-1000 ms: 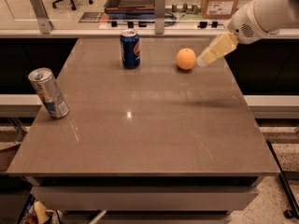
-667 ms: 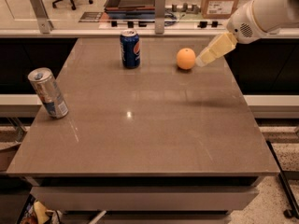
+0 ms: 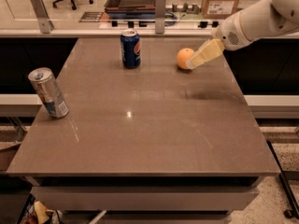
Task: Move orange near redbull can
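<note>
The orange (image 3: 184,58) sits on the brown table (image 3: 154,125) at the far right. My gripper (image 3: 195,62) reaches in from the upper right, and its cream tip is in front of the orange's right side in view, well above the table. The redbull can (image 3: 48,93), slim and silver with blue panels, stands near the table's left edge, far from the orange.
A dark blue Pepsi can (image 3: 130,49) stands at the far middle of the table, left of the orange. Behind the table runs a counter ledge with metal posts (image 3: 160,6). A cardboard box (image 3: 221,0) is beyond it. The table's right edge is close to the orange.
The gripper has edged slightly left, closer to the orange. The orange and both cans have not moved.
</note>
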`<state>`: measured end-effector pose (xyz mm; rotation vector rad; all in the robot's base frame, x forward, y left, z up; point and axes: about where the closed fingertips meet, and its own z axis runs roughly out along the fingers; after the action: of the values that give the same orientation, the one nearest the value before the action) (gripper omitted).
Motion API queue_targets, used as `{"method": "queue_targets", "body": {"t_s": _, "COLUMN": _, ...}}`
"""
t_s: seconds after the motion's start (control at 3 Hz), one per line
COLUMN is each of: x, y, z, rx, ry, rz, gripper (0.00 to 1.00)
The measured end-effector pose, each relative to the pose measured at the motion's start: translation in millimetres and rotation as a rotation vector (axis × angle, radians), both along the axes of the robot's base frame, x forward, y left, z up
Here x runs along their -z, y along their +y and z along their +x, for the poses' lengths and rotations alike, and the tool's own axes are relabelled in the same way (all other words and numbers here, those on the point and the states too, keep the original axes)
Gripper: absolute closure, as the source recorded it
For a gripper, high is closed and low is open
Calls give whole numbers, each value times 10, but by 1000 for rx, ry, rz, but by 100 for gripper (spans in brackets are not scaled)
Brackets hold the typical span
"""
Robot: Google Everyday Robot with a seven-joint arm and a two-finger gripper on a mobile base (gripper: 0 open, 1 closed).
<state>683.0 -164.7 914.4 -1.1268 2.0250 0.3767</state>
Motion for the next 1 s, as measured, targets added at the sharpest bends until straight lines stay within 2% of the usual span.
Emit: {"method": "queue_targets", "body": {"t_s": 1.0, "x": 496, "y": 211, "z": 429, "rx": -15, "ry": -1, "rz": 93, "gripper": 0}}
